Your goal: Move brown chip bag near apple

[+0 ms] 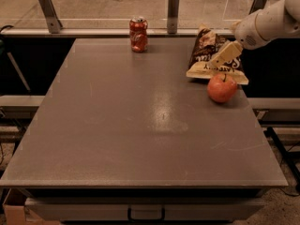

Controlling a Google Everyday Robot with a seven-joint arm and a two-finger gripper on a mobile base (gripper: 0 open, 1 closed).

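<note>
The brown chip bag lies at the far right of the table, its dark end raised toward the back and its cream end resting on the tabletop. The red-orange apple stands just in front of that cream end, touching it or nearly so. My gripper reaches in from the upper right on the white arm and sits over the right side of the bag, just behind and above the apple.
A red soda can stands upright at the back centre of the grey table. A rail with metal posts runs behind the table's far edge. The bag and apple sit close to the table's right edge.
</note>
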